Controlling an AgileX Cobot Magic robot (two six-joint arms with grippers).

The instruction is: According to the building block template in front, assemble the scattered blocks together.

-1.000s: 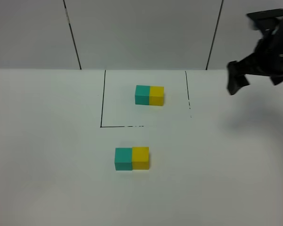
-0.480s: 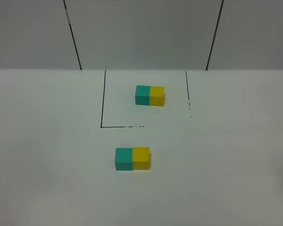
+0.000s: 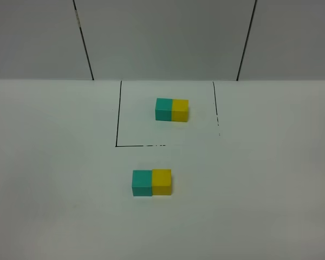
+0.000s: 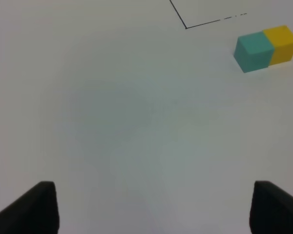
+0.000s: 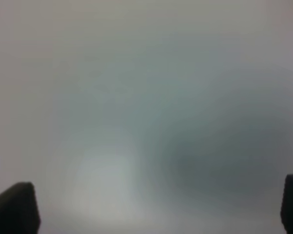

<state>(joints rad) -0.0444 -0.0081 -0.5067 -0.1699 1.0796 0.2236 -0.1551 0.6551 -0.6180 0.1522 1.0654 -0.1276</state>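
Showing only fingertips, left gripper [image 4: 151, 207] spread wide, empty | right gripper [image 5: 156, 207] likewise (surroundings blurred) | scattered blocks [image 3: 151, 182] touching

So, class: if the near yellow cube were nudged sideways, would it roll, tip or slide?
The yellow cube would probably slide: it sits flat-faced and squat on the smooth table. It touches the teal cube, so a leftward push likely moves both.

A white matte worktop [image 3: 54, 179] carries a thin black outlined rectangle [image 3: 118, 116] (its near edge broken), backed by a grey panelled wall [image 3: 162, 38] with dark seams.
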